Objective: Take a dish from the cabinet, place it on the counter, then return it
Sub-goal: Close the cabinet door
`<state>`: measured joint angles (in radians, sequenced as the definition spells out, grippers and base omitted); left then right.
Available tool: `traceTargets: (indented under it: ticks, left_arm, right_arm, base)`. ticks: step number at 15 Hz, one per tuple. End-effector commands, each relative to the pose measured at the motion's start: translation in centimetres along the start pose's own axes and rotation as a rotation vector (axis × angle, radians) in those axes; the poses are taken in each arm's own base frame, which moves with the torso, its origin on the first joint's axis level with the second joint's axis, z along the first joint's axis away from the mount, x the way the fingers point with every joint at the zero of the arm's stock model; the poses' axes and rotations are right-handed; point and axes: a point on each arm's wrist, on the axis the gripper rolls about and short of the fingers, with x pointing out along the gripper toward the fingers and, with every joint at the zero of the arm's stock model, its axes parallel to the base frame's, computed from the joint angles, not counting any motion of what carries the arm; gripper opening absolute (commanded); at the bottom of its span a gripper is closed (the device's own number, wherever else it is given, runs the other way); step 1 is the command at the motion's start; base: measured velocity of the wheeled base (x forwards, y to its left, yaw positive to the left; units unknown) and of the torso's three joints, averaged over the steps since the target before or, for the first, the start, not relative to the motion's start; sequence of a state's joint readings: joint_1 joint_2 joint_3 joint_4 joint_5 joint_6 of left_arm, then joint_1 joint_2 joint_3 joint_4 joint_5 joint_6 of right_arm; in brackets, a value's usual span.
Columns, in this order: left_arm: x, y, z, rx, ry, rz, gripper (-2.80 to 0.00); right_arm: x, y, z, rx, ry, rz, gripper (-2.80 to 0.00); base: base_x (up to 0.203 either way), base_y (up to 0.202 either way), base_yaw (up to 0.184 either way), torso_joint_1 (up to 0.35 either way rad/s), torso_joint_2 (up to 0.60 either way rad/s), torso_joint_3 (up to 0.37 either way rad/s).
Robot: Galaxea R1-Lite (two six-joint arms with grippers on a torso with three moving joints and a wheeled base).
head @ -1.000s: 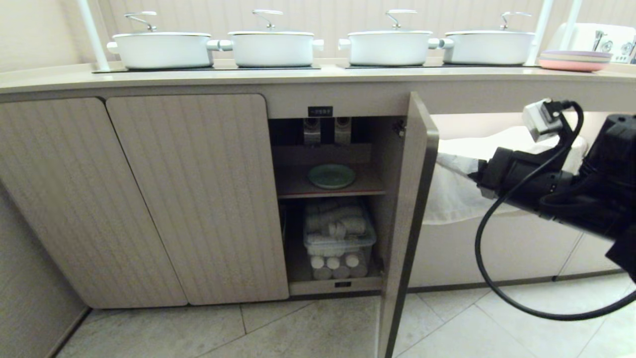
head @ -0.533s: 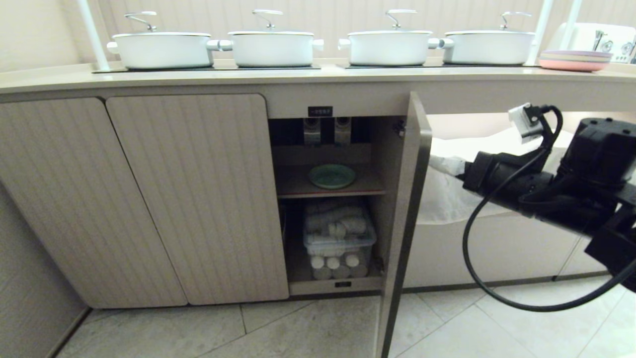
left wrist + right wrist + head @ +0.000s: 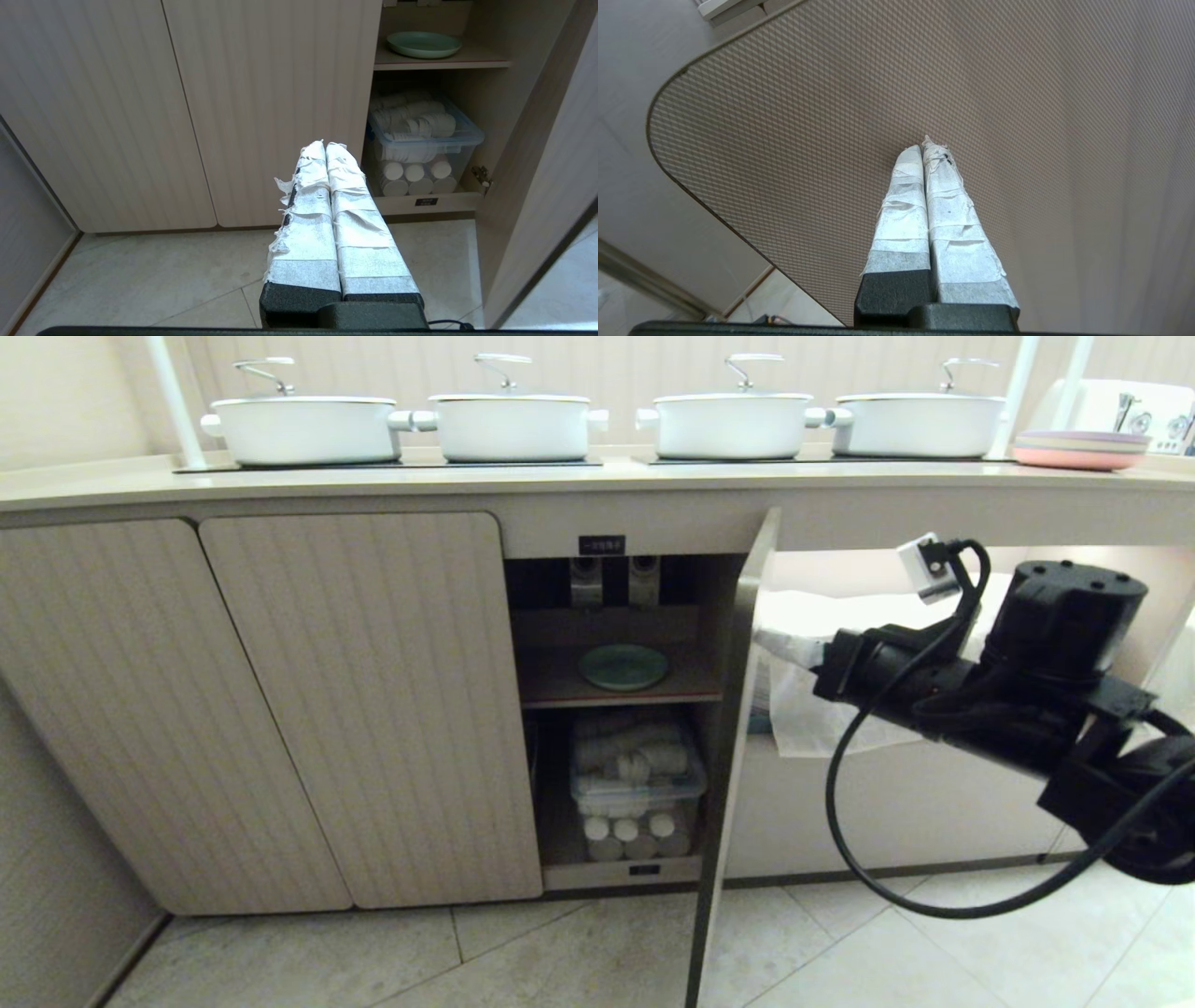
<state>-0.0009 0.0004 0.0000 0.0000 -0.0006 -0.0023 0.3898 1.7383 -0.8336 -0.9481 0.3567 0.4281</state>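
Right gripper (image 3: 923, 148), tape-wrapped fingers pressed together and empty, tips against the ribbed, round-cornered door (image 3: 738, 709) at centre-right of the head frame. Left gripper (image 3: 324, 145) likewise closed (frayed white tape). Beyond, the smooth mint-green dish (image 3: 623, 666) lies flat on the cabinet (image 3: 616, 616) shelf at centre, under the pale counter (image 3: 560, 481).

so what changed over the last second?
The right arm swung leftward in the head view; its shut right pincer pushes the outer face of the cabinet door, which has swung partway toward closed. Nothing gripped or released. Dish unmoved on the shelf; left pincer shut, idle.
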Motion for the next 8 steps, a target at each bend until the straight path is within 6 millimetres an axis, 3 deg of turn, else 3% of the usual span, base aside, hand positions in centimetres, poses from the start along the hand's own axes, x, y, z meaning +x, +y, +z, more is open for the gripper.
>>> traceTargets:
  ticks: [1,8]
  left_arm:
    - [0.0,0.0,0.0,-0.001,0.0,-0.002,-2.8]
    - [0.0,0.0,0.0,-0.001,0.0,-0.001,-2.8]
  right_arm:
    - [1.0,0.2,-0.2,-0.001,-0.006,0.005,-2.8]
    - [4.5,-0.8,0.0,-0.039,-0.034,-0.054,-2.8]
  base:
    - [0.0,0.0,0.0,0.0,0.0,0.0]
    - [0.0,0.0,0.0,0.0,0.0,0.0]
